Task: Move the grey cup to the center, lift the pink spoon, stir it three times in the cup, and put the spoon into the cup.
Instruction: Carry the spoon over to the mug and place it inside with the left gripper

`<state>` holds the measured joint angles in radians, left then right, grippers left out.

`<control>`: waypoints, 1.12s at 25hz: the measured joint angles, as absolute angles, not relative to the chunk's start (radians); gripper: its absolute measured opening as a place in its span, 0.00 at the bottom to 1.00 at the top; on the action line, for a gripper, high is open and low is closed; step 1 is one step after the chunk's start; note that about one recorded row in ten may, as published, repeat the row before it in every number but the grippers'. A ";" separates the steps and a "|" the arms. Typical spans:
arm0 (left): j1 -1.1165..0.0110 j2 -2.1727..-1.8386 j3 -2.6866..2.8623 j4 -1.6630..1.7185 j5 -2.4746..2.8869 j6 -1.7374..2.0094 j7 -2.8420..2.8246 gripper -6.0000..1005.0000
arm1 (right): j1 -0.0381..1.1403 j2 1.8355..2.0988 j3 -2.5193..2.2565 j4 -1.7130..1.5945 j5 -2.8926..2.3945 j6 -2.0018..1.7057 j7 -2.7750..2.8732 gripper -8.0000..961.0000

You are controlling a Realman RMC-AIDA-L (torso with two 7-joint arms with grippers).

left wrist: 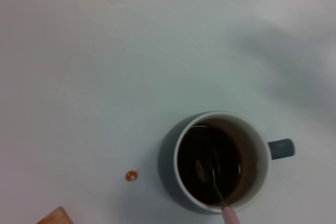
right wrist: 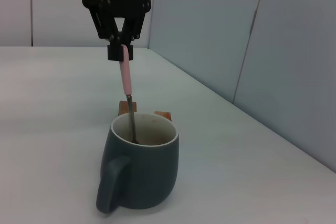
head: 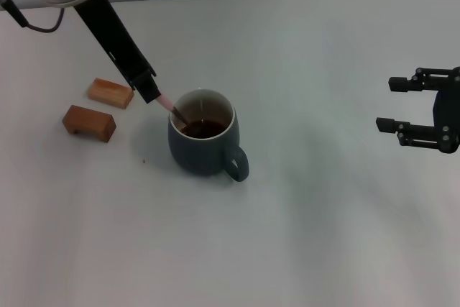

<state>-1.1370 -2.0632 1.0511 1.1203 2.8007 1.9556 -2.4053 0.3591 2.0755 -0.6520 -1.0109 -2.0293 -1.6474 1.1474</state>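
The grey cup stands near the middle of the white table, handle toward me and to the right, with dark brown liquid inside. It also shows in the left wrist view and the right wrist view. My left gripper is just up and left of the cup, shut on the pink handle of the pink spoon. The spoon's metal end dips into the liquid. The right wrist view shows the spoon hanging nearly upright from the left gripper. My right gripper is open and empty at the far right.
Two brown wooden blocks lie left of the cup, under the left arm. A small brown drop marks the table next to the cup. A wall runs along the table's far edge.
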 joint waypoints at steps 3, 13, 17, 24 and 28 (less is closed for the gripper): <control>-1.152 -2.065 1.052 1.114 2.770 1.967 -2.405 0.14 | 0.359 2.076 -0.652 -1.011 -2.029 -1.647 1.147 0.68; -1.177 -2.065 1.052 1.111 2.726 1.953 -2.408 0.14 | 0.357 2.076 -0.652 -1.011 -2.029 -1.648 1.147 0.68; -1.184 -2.063 1.052 1.109 2.736 1.922 -2.409 0.14 | 0.357 2.075 -0.652 -1.011 -2.029 -1.649 1.147 0.68; -1.185 -2.060 1.052 1.108 2.766 1.909 -2.412 0.14 | 0.357 2.075 -0.652 -1.011 -2.029 -1.649 1.147 0.68; -1.184 -2.059 1.052 1.107 2.796 1.915 -2.414 0.14 | 0.357 2.075 -0.652 -1.011 -2.029 -1.649 1.147 0.68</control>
